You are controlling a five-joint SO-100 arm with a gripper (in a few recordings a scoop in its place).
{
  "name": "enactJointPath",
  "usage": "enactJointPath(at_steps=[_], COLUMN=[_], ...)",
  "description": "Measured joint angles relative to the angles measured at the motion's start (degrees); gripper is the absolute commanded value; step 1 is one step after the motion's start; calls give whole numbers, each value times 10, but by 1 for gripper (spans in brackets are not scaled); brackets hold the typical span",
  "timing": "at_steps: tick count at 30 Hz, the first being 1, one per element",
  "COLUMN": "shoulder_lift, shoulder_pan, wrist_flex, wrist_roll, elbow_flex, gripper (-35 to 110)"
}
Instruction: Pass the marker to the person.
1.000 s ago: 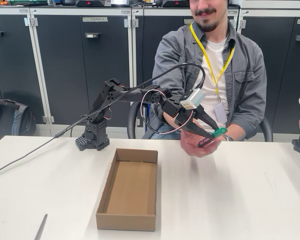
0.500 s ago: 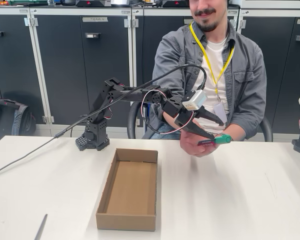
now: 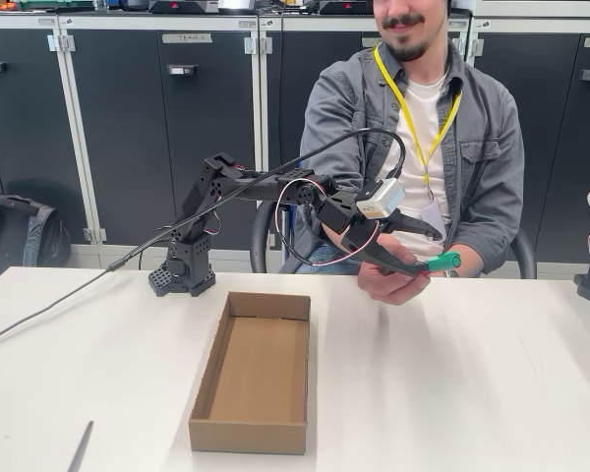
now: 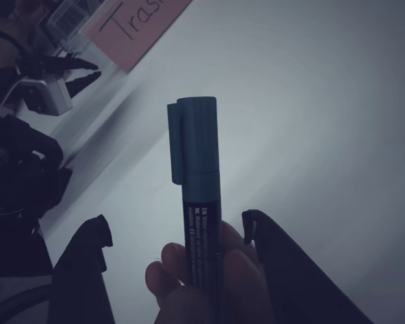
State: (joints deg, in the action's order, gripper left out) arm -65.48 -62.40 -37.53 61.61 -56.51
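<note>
Marker [image 4: 201,202], green-capped with unreadable white label print, stands in the person's hand [image 4: 206,287] between the spread, empty gripper [image 4: 177,229] fingers, near a pink sign [image 4: 131,27] reading "Tras".

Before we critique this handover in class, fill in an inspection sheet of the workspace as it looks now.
Surface: white table, bare on the right side in the fixed view.
Job's things: marker, green cap out, held by the person's hand above the table's far edge.
Clutter: open cardboard box, nothing inside; thin grey stick at the near left edge.
Jaws: apart, one each side of the marker, gaps visible in the wrist view.
Cables: black cable trails left off the table.
Surroundings: dark cabinets; bag on the floor.
</note>
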Motion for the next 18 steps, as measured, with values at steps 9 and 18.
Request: enactJointPath(at_steps=[9,18], shoulder_lift=[-4,-12], shoulder_pan=[2,2], wrist_flex=[0,3], wrist_roll=[0,0], elbow_flex=[-4,-12], gripper=[43,43])
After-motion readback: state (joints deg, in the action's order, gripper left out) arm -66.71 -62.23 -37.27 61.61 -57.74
